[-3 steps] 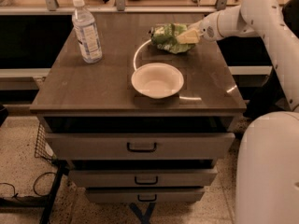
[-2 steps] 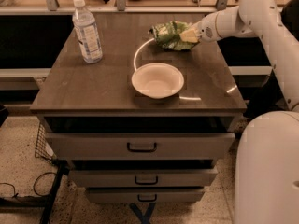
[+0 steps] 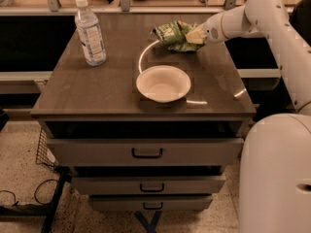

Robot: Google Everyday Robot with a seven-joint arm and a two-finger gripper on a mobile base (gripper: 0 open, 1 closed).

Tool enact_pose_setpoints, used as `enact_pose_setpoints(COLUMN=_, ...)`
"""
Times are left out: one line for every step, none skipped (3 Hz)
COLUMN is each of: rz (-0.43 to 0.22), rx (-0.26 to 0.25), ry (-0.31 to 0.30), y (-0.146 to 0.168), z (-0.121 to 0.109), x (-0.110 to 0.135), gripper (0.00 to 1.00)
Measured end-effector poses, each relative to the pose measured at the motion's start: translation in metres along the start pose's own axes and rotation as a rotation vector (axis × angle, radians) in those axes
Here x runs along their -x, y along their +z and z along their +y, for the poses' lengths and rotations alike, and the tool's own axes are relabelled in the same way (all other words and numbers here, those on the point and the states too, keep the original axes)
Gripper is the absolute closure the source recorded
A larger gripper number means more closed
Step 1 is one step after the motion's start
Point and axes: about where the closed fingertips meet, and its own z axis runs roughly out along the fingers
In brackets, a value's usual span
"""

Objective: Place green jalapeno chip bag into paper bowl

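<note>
The green jalapeno chip bag (image 3: pixel 172 35) is crinkled green foil and rests on the far right part of the cabinet top. My gripper (image 3: pixel 194 37) reaches in from the right on a white arm and is shut on the bag's right end. The paper bowl (image 3: pixel 163 83) is round, off-white and empty. It sits on the cabinet top near the front, in front of and a little left of the bag.
A clear plastic water bottle (image 3: pixel 90 32) stands upright at the far left of the dark cabinet top (image 3: pixel 87 89). Below are drawers with handles (image 3: pixel 146 153). My white base (image 3: pixel 274 174) fills the lower right. A wire basket (image 3: pixel 44 152) sits at the left on the floor.
The bag is still on the cabinet top in my gripper and has shifted slightly toward the back. The bowl and bottle have not moved.
</note>
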Motion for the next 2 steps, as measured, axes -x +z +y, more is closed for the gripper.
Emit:
enact_pose_setpoints(rz=0.006, rx=0.027, ry=-0.017, y=-0.004, z=0.016, x=0.034, gripper=1.0)
enact_pose_setpoints(rz=0.019, rx=0.022, ry=-0.063, y=-0.019, z=0.035, x=0.074, gripper=1.0)
